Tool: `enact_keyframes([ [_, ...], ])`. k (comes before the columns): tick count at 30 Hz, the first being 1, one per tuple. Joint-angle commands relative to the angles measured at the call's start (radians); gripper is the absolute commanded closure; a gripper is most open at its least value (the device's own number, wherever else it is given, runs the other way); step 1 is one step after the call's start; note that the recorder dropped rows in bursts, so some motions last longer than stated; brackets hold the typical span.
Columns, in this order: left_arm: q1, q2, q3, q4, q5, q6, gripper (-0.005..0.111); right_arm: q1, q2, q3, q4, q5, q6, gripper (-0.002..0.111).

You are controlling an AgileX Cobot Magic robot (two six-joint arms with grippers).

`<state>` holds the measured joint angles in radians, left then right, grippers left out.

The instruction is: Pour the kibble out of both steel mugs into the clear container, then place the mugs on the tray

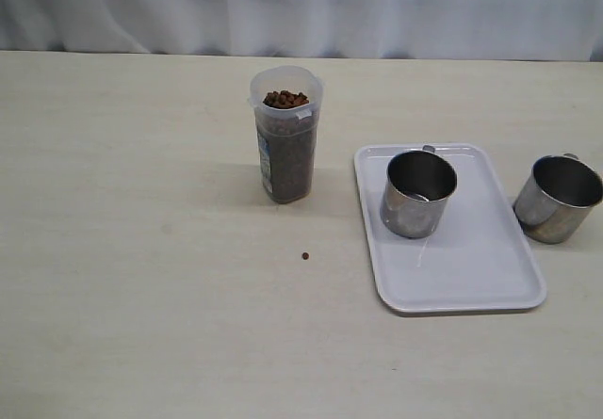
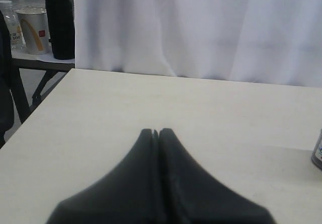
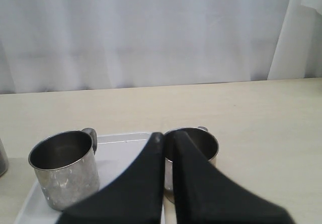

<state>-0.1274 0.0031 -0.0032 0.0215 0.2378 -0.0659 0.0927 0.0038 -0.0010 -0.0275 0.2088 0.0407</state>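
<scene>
Kibble (image 1: 285, 99) fills clear container (image 1: 285, 155) near tray (image 1: 471, 268); 1 mug (image 1: 418, 193) on tray, other mug (image 1: 558, 198) just beside it; left gripper (image 2: 155, 132), right gripper (image 3: 168, 135) closed, empty

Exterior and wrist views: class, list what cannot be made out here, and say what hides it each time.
1. Right wrist view: the shut right pincer covers the front of the mug off the tray.
2. Left wrist view: the clear container is cut off by the frame edge; only a sliver shows.
3. Exterior view: the container's label is too small to read.
</scene>
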Motion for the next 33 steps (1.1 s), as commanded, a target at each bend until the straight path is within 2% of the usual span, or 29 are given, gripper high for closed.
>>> enact_keyframes([
  [1,-0.002,-0.003,0.003,0.012,-0.005,0.003,0.107,0.003,-0.004,0.001,-0.007,-0.034,-0.001,0.104],
  [9,-0.002,-0.003,0.003,0.012,-0.005,0.003,0.107,0.003,-0.004,0.001,-0.001,-0.513,0.012,0.104],
  [11,-0.002,-0.003,0.003,0.012,-0.005,0.003,0.107,0.003,-0.004,0.001,0.027,-0.610,0.166,0.104],
  [13,-0.002,-0.003,0.003,0.012,-0.005,0.003,0.107,0.003,-0.004,0.001,0.076,-0.567,0.207,0.104],
  [17,-0.002,-0.003,0.003,0.012,-0.005,0.003,0.107,0.003,0.063,0.001,0.191,-0.462,-0.027,0.104],
  [19,-0.002,-0.003,0.003,0.012,-0.005,0.003,0.107,0.003,0.162,0.001,0.292,-0.475,-0.087,0.104],
  [25,-0.002,-0.003,0.003,0.012,-0.005,0.003,0.107,0.003,0.493,0.001,0.408,-0.578,-0.149,0.104],
  [27,-0.002,-0.003,0.003,0.012,-0.005,0.003,0.107,0.003,0.580,0.001,0.365,-0.569,-0.150,0.104],
  [30,-0.002,-0.003,0.003,0.011,-0.006,0.003,0.107,0.003,0.715,0.001,0.178,-0.559,-0.107,0.103],
  [33,-0.002,-0.003,0.003,0.011,-0.008,0.003,0.107,0.003,0.856,-0.010,0.035,-0.565,-0.001,0.091],
])
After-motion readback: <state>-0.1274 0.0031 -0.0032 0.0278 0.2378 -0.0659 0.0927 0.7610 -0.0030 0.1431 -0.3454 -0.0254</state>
